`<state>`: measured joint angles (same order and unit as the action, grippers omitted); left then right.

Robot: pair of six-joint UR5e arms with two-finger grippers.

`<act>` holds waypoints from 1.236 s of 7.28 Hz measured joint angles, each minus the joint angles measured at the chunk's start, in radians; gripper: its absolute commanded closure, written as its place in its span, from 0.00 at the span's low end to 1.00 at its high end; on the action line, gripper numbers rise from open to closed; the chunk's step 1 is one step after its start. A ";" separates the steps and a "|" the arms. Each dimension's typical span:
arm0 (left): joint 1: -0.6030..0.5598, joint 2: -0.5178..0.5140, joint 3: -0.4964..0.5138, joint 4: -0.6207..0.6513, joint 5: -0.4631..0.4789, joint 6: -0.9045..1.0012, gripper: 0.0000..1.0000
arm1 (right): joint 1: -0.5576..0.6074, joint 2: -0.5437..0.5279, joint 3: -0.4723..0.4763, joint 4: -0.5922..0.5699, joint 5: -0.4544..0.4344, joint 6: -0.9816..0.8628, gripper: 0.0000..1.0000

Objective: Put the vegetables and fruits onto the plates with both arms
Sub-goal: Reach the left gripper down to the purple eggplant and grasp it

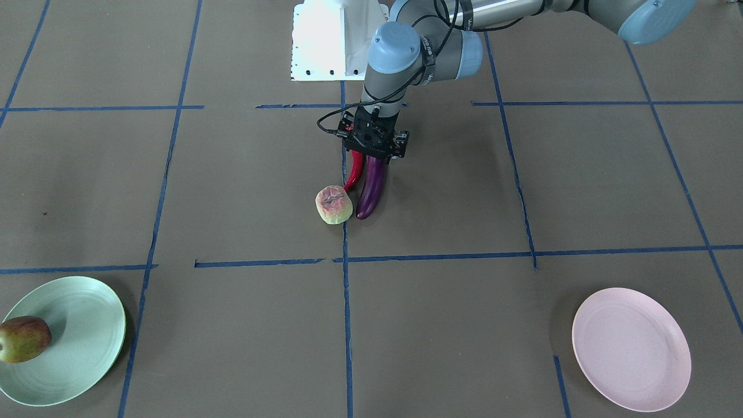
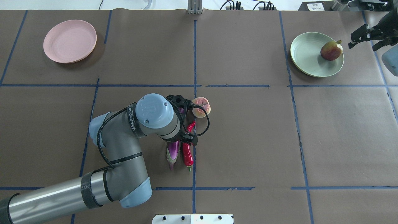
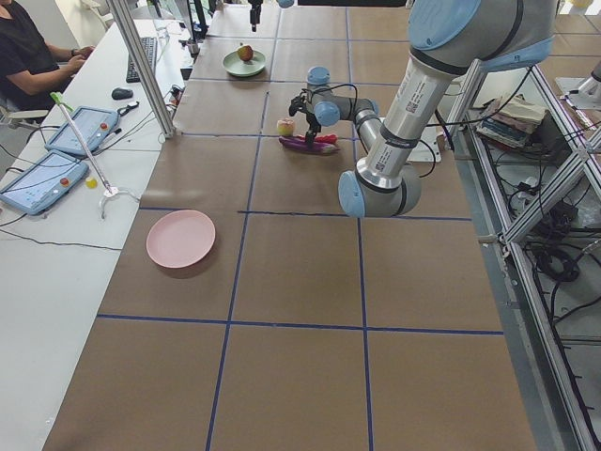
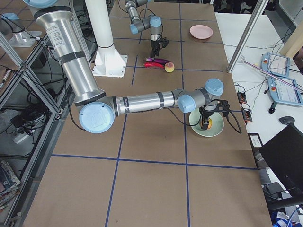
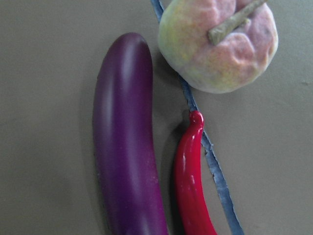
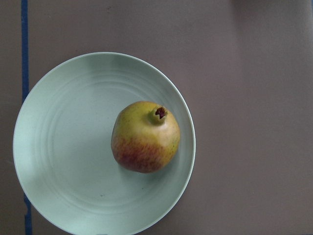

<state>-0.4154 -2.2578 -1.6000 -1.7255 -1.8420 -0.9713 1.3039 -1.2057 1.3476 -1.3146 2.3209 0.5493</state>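
The purple eggplant (image 1: 371,188) and the red chili (image 1: 354,174) lie side by side on the table at its middle, with the pale pink-blushed fruit (image 1: 334,204) at their tips. My left gripper (image 1: 374,157) is open just above their middles and holds nothing; the left wrist view shows the eggplant (image 5: 127,147), the chili (image 5: 190,181) and the fruit (image 5: 220,46) resting on the table. The dark-red fruit (image 2: 331,50) sits on the mint green plate (image 2: 306,53). My right gripper (image 2: 364,46) is open and empty beside that plate. The pink plate (image 2: 70,40) is bare.
The white base block (image 2: 192,218) stands at the robot's side of the table. Blue tape lines cross the brown table cover. An operator (image 3: 28,56) and tablets (image 3: 42,178) are on the bench beyond the table's far edge.
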 measured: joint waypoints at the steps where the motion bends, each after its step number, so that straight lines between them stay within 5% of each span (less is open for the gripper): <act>1: 0.001 -0.017 0.026 0.001 0.018 -0.008 0.00 | 0.000 -0.003 0.000 0.000 0.000 0.000 0.00; 4: -0.001 -0.058 0.077 0.002 0.038 -0.028 0.00 | -0.001 -0.005 -0.002 0.000 0.000 0.001 0.00; 5: -0.011 -0.057 0.075 0.002 0.039 -0.026 0.09 | -0.001 -0.005 -0.002 0.000 0.000 0.001 0.00; 7: -0.040 -0.041 0.073 0.001 0.036 -0.019 0.52 | -0.001 -0.006 -0.003 -0.001 0.000 0.001 0.00; 8: -0.047 -0.036 0.073 0.001 0.035 -0.019 0.81 | -0.002 -0.006 -0.003 -0.001 0.000 0.001 0.00; 9: -0.051 -0.034 0.073 -0.001 0.034 -0.018 0.92 | -0.002 -0.005 -0.003 -0.001 0.000 0.001 0.00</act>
<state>-0.4661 -2.2916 -1.5268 -1.7262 -1.8083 -0.9896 1.3014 -1.2109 1.3441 -1.3161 2.3209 0.5506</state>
